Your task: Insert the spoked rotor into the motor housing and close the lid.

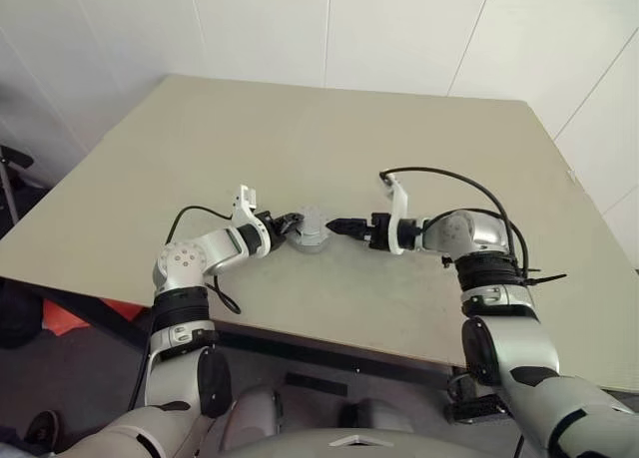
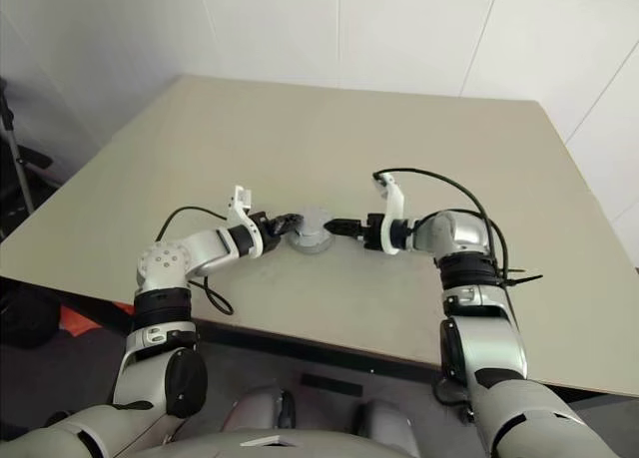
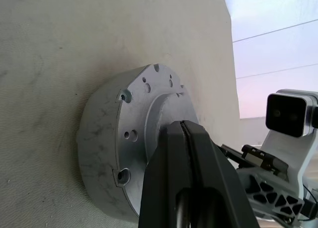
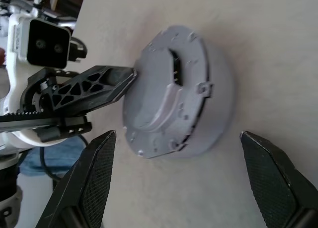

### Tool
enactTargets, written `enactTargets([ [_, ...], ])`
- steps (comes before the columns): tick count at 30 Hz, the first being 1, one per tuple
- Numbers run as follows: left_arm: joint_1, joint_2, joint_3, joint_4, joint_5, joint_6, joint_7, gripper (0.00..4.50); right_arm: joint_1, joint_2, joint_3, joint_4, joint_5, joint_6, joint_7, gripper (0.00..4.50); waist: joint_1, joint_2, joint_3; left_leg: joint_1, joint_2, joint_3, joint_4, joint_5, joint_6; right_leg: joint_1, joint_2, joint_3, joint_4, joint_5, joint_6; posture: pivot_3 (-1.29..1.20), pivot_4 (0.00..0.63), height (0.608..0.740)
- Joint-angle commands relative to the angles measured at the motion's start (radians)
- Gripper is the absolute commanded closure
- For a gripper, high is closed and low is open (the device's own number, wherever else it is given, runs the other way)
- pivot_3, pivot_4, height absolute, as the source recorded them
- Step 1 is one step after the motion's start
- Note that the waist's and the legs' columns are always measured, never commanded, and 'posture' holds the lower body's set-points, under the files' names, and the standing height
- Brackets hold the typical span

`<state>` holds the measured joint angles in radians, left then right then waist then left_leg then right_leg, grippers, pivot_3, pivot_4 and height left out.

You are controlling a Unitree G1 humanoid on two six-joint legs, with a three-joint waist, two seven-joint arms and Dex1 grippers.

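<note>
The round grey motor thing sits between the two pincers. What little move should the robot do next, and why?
Probably ease the open right pincer forward around the motor housing and close. The shut left pincer only presses on the lid, which looks slightly tilted.

No text, label, brand, number or sign can be read anywhere.

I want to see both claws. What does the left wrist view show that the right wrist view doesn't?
Left wrist view: the left claw shut, right up close, and little round holes in the lid. Right wrist view: the right claw spread wide, one finger each side of the housing, and a curved slot in the lid. Both: the grey lid sitting on the housing on the table, and the other arm's camera.
</note>
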<state>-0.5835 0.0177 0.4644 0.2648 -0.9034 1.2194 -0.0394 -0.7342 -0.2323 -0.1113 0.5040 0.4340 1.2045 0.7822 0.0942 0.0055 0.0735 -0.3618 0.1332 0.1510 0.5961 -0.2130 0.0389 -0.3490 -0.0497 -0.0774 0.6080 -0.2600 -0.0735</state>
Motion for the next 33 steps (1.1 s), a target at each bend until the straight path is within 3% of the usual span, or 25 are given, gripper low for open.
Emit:
enactTargets([
  [1,0.009,0.017,-0.013,0.000,0.026,-0.001,0.016,4.50,0.020,0.030,0.035,-0.040,0.033,0.048,-0.006,0.02,0.001,0.000,0.000,0.000,0.000,0.000,0.000,0.000,0.000,0.000,0.000,0.000,0.000,0.000,0.000,0.00,0.000,0.740],
  [14,0.030,0.032,-0.026,-0.022,0.039,-0.019,0.014,4.50,-0.087,0.193,-0.186,0.079,0.104,0.062,-0.170,0.02,-0.018,0.000,0.000,0.005,0.002,0.000,-0.004,0.002,-0.010,0.000,0.002,0.000,0.000,0.002,-0.003,0.00,0.000,0.740],
  [33,0.036,0.038,-0.039,-0.028,0.054,-0.034,0.002,4.50,-0.155,0.323,-0.333,0.077,0.159,0.054,-0.294,0.02,-0.025,0.000,0.000,0.010,0.008,0.001,-0.019,0.010,-0.022,-0.003,0.010,0.000,-0.001,-0.001,-0.012,0.00,0.000,0.740],
])
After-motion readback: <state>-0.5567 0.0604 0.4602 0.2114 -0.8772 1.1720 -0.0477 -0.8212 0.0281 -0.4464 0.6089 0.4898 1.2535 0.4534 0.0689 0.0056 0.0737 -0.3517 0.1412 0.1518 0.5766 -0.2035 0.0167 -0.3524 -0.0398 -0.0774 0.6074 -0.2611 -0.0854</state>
